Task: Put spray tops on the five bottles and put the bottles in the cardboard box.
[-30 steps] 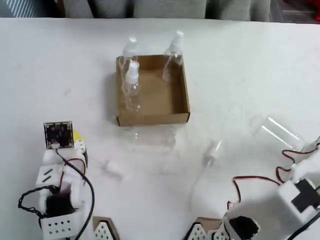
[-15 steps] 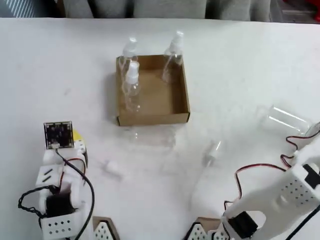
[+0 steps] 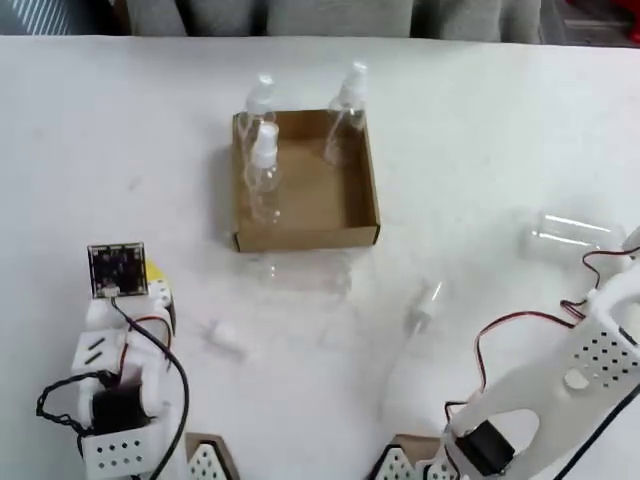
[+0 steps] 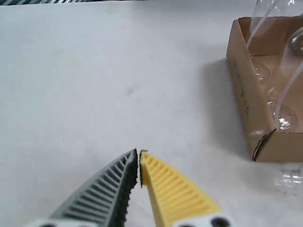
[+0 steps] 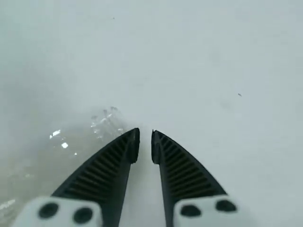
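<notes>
My left gripper (image 4: 139, 153): tips pressed together, empty, off the cardboard box's (image 3: 305, 238) front-left. My right gripper (image 5: 144, 142): tips a narrow gap apart, pinching nothing, just beside a bare bottle (image 3: 565, 232) lying well right of the box. Three topped bottles (image 3: 263, 170) stand inside the box. A loose spray top (image 3: 428, 303) lies front-right of it.

The right arm (image 3: 565, 375) has unfolded from a compact hunch in the lower right corner into a long diagonal reaching up the right edge of the frame. The clear bottle (image 3: 565, 230) at mid right has slid upward on the worktop (image 3: 480, 150) and turned from slanted to nearly level.
</notes>
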Controlling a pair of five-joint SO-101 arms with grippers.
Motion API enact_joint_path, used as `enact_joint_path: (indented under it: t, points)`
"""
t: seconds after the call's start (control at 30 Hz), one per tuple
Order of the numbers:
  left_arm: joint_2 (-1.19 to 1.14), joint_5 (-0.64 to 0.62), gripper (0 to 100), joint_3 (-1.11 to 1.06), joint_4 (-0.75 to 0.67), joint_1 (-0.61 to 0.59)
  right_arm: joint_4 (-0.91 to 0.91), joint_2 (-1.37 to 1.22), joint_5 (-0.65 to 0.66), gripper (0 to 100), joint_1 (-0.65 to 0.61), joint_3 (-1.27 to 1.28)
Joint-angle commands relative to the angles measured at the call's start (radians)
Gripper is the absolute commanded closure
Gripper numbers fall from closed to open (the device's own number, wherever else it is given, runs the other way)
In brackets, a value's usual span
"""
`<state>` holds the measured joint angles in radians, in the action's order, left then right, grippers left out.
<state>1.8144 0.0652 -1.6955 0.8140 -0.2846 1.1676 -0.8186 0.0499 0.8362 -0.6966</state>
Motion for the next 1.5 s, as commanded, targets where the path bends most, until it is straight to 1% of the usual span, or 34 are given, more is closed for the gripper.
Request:
enact_joint_path:
  t: [0.0,0.13,0.3,0.4,0.47,0.7,0.77,0.87,0.97,1.07,1.17,1.33,1.47]
  points:
    - [0.005,0.009,97,0.002,0.0,-0.004,0.145,-0.016,-0.058,97.8,-0.018,-0.193]
    - [0.005,0.009,97,0.002,0.0,-0.004,0.297,-0.039,-0.101,97.8,-0.027,-0.348]
    - [0.005,0.009,97,0.002,0.0,-0.004,0.475,-0.033,-0.141,97.5,-0.036,-0.477]
    - [0.005,0.009,97,0.002,0.0,-0.004,0.558,-0.041,-0.186,92.3,-0.042,-0.519]
    - [0.005,0.009,97,0.002,0.0,-0.004,0.559,-0.041,-0.21,89.0,-0.044,-0.485]
    - [0.005,0.009,97,0.002,0.0,-0.004,0.559,-0.031,-0.238,87.6,-0.044,-0.385]
    - [0.005,0.009,97,0.002,0.0,-0.004,0.559,-0.033,-0.292,83.4,-0.044,-0.374]
    - [0.005,0.009,97,0.002,0.0,-0.004,0.561,-0.038,-0.315,78.2,-0.054,-0.35]
    - [0.005,0.009,97,0.002,0.0,-0.004,0.559,-0.042,-0.321,77.6,-0.074,-0.325]
    - [0.005,0.009,97,0.002,0.0,-0.004,0.558,-0.042,-0.377,77.6,-0.085,-0.325]
    - [0.005,0.009,97,0.002,0.0,-0.004,0.556,-0.036,-0.4,77.6,-0.099,-0.334]
    - [0.005,0.009,97,0.002,0.0,-0.004,0.498,-0.042,-0.474,77.6,-0.108,-0.325]
    - [0.005,0.009,97,0.002,0.0,-0.004,0.486,-0.067,-0.519,77.6,-0.108,-0.336]
